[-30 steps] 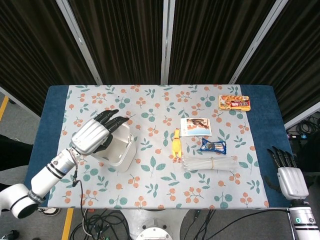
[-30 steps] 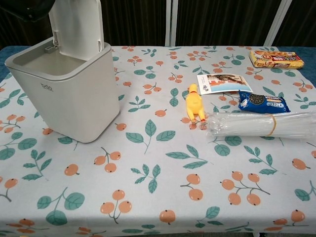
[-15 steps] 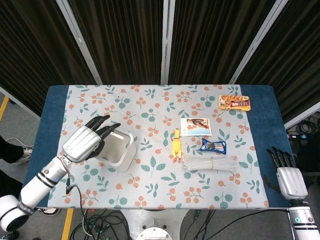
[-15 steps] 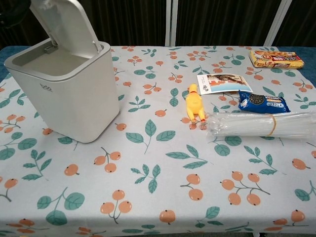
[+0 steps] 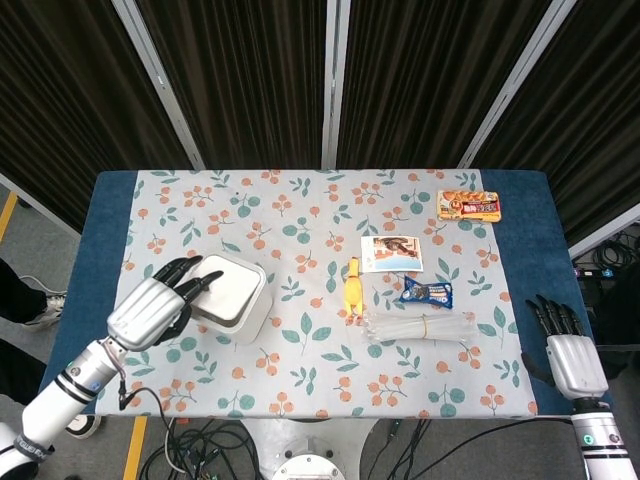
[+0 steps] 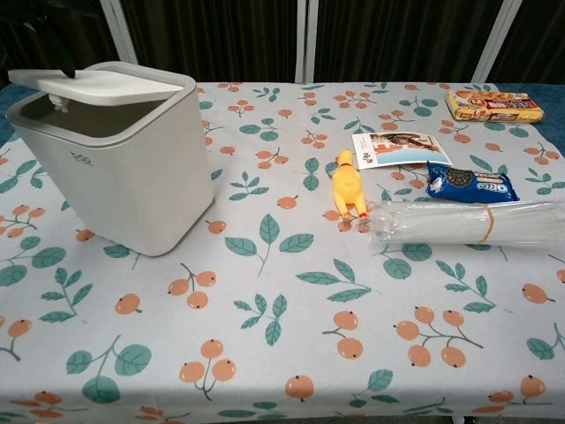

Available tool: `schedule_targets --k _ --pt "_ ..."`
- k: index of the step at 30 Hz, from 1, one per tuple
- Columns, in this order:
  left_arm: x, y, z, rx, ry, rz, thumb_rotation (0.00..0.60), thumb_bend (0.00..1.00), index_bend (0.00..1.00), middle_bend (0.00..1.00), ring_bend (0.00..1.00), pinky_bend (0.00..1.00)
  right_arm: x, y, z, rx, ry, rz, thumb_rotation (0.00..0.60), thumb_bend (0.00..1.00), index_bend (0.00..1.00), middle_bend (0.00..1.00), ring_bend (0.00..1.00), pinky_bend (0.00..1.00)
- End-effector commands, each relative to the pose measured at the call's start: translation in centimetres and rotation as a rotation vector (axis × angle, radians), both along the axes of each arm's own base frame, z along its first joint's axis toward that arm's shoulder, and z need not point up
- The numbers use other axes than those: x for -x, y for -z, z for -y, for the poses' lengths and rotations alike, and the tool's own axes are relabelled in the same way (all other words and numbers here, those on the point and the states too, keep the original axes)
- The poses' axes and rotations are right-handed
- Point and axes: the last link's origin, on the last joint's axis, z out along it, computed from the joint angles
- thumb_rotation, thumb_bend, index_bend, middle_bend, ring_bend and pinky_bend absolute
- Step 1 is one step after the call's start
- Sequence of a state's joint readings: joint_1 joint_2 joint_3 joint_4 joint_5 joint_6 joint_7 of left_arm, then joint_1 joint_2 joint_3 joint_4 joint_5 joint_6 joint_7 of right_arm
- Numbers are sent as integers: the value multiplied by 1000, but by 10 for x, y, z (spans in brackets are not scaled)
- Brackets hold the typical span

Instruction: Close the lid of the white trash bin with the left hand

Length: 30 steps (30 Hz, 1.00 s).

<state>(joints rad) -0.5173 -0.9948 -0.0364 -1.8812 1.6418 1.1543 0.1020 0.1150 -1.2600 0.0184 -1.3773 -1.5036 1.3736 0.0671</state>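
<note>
My left hand (image 5: 152, 310) fingers spread, tips on lid (image 6: 97, 86) — nearly flat over white trash bin (image 6: 124, 177). Next: press down fully.

Head view high above, looking straight down on whole bench (image 5: 110, 200), chest view low, near, facing across it, both share bin (image 5: 233, 300) and toy (image 6: 348, 186).

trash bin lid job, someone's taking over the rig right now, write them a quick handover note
Left hand: fingertips on the far-left part of the lid, holding nothing.
Right hand: open, idle off the table's right edge.
White trash bin: upright at the table's left side.
Done: lid is lowered almost flat.
Left: in the chest view a gap shows under the lid's front edge, so it is not seated. Press down until it closes, then lift the hand away.
</note>
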Motion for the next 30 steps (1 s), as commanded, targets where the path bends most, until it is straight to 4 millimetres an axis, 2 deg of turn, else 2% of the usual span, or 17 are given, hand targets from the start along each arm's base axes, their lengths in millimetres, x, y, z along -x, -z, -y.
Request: schedule_targets --k 1,20,24,30 --pt "4 2 2 5 -11 3 600 736 63 318 0 126 0 1 0 -2 0 0 600 256 0 0 0 0" --pt "21 29 12 72 -58 27 600 736 63 329 0 126 -1 4 -1 -16 2 -1 600 259 0 0 0 0" --pt "17 22 9 30 -38 47 600 735 63 318 0 127 -1 3 -1 -11 0 1 600 259 0 0 0 0" --pt "14 -11 5 -152 -11 157 600 715 63 202 0 129 -1 2 0 -7 0 2 600 259 0 0 0 0"
